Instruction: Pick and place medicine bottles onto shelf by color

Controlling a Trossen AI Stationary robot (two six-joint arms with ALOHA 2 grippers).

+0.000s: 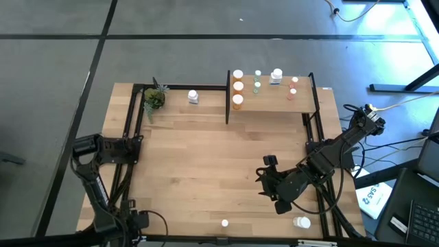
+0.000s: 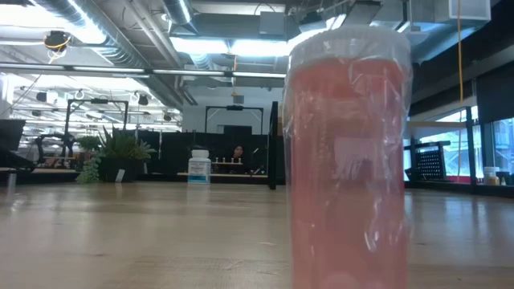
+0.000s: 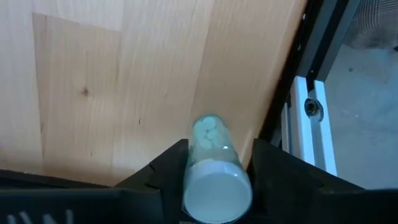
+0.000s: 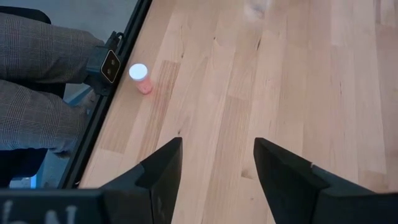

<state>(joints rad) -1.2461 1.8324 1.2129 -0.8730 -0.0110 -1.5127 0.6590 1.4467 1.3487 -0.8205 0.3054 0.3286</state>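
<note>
A light-wood surface (image 1: 206, 165) with a black frame is seen from above on a grey floor, and in the low view an open workspace with ceiling lights lies behind it. The shelf (image 1: 274, 101) stands at the far edge of the surface, right of centre, and bottles are lined on it in columns: 3 orange bottles (image 1: 237, 86) at its left end, green bottles (image 1: 257, 81) next to them, a white bottle (image 1: 276, 76) further right, and pinkish bottles (image 1: 293, 87) nearest its right end. A second white bottle (image 1: 193, 97) stands on the surface left of the shelf, near a small potted plant (image 1: 154, 98) in the far left corner. A pinkish-red bottle (image 2: 348, 160) stands at the near edge, filling the low view close to the camera, and a capped bottle (image 1: 301, 221) lies near the right front corner. The left gripper (image 3: 216, 186) is at the left near edge of the surface; a clear bottle with pale tablets (image 3: 214, 171) and a white cap sits between its jaws, but whether it is pinched cannot be told. The right gripper (image 4: 217, 168) hangs over the right front part of the surface with its jaws spread and nothing between them. In the right wrist view a person's checked trouser leg (image 4: 37, 81) is seen beyond the surface edge.
</note>
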